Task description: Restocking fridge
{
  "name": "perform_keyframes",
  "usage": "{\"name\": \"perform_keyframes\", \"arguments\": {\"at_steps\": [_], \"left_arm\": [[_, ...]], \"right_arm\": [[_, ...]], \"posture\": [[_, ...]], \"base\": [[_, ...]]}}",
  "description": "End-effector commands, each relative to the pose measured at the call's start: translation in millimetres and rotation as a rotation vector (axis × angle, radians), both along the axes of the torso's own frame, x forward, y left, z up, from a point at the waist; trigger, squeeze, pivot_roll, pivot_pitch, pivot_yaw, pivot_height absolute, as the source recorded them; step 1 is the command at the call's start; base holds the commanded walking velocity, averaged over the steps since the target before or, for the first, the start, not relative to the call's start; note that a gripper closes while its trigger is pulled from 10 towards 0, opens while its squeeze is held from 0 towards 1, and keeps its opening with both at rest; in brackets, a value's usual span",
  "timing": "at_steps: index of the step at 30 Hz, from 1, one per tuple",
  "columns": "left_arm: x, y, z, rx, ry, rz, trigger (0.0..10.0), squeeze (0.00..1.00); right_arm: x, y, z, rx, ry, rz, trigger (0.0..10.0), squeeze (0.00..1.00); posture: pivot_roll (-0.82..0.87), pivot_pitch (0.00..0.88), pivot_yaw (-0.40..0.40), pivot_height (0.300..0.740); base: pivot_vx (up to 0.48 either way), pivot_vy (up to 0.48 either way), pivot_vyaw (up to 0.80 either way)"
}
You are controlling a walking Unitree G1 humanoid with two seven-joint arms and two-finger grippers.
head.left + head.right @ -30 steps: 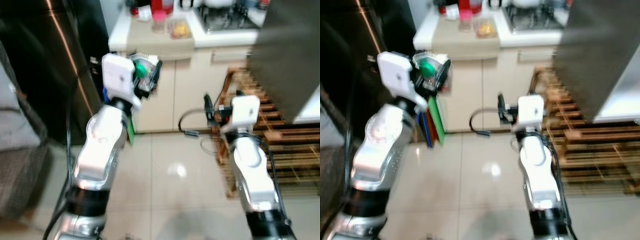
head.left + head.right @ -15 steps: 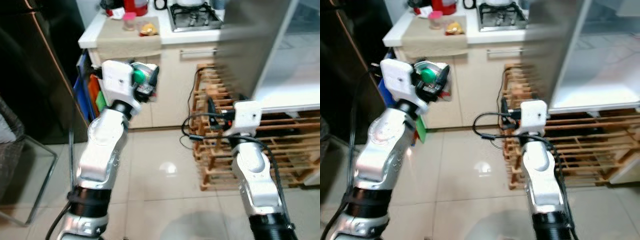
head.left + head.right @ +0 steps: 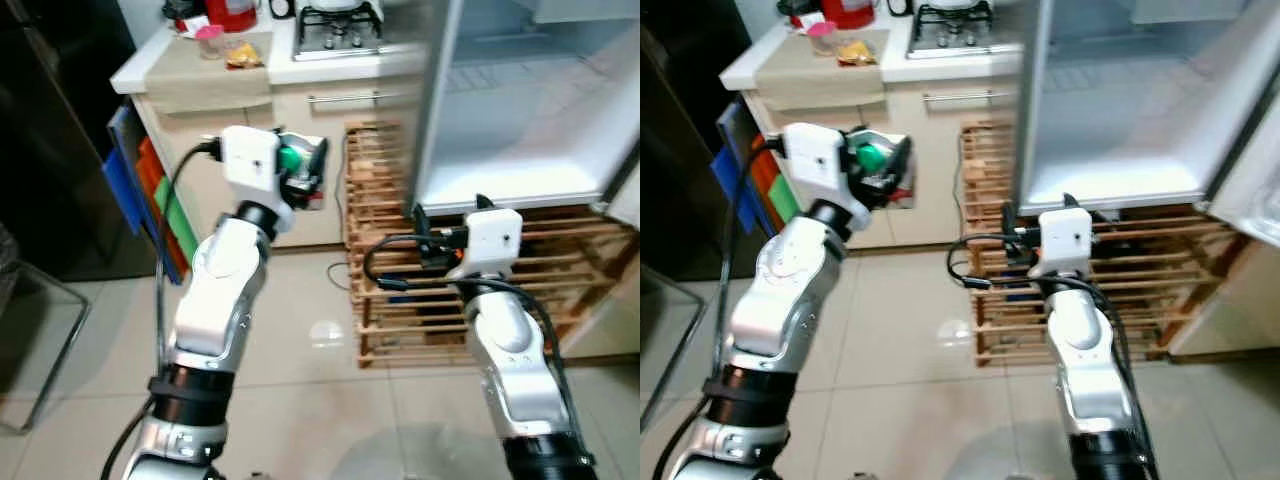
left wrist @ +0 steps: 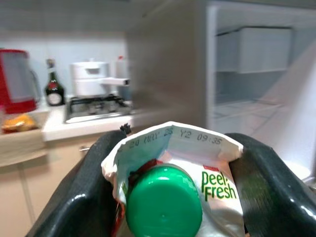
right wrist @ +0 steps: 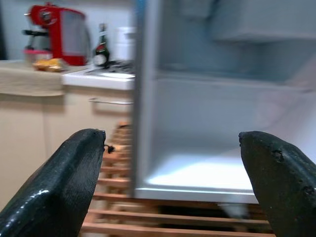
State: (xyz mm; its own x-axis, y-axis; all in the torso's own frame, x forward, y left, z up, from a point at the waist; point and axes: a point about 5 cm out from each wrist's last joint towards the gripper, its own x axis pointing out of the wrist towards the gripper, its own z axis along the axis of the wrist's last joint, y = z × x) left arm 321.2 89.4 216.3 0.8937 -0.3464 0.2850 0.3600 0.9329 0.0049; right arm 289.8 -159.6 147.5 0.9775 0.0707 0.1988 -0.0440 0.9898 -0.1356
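left gripper (image 4: 168, 197): jaws clamped on juice carton (image 4: 173, 182), raised beside table (image 3: 190, 85) edge | right gripper (image 5: 173, 187): jaws wide, empty, facing open fridge (image 3: 520, 120) shelf lip | wooden rack (image 3: 380, 250) beneath; tiled floor (image 3: 310, 350) between arms

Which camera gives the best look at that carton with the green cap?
The left wrist view: the carton sits close up between the left gripper's black fingers, its printing and green cap plain. Both eye views show it small, mostly the cap.

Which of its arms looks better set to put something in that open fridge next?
The left, I'd say: its left gripper is shut on the carton, facing the fridge. The right gripper is open and holds nothing.
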Motion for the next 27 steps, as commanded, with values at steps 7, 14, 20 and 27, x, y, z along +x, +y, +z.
{"name": "perform_keyframes", "arguments": {"at_steps": [7, 14, 20, 27], "left_arm": [[2.7, 6.8, -6, 0.005, 0.016, 0.034, 10.0, 0.0], [10.8, 9.6, -3, 0.006, 0.012, 0.054, 10.0, 0.0], [12.3, 9.0, -3, -0.007, 0.028, 0.051, 10.0, 0.0], [12.5, 6.1, -5, -0.034, 0.035, 0.031, 10.0, 0.0]], "right_arm": [[-4.3, 4.7, -2, 0.019, 0.021, 0.018, 10.0, 0.0], [1.7, 6.2, 1, 0.023, 0.012, 0.017, 10.0, 0.0], [1.1, 8.6, -1, 0.028, 0.017, 0.02, 10.0, 0.0], [1.4, 7.2, -4, 0.024, 0.035, 0.034, 10.0, 0.0]], "posture": [[-0.16, 0.0, 0.107, 0.74], [-0.15, 0.0, 0.118, 0.74], [-0.15, 0.0, 0.119, 0.74], [-0.15, 0.0, 0.112, 0.74]], "base": [[0.0, -0.48, 0.0], [0.0, -0.48, 0.0], [0.0, -0.479, 0.0], [0.0, -0.179, 0.0]]}}
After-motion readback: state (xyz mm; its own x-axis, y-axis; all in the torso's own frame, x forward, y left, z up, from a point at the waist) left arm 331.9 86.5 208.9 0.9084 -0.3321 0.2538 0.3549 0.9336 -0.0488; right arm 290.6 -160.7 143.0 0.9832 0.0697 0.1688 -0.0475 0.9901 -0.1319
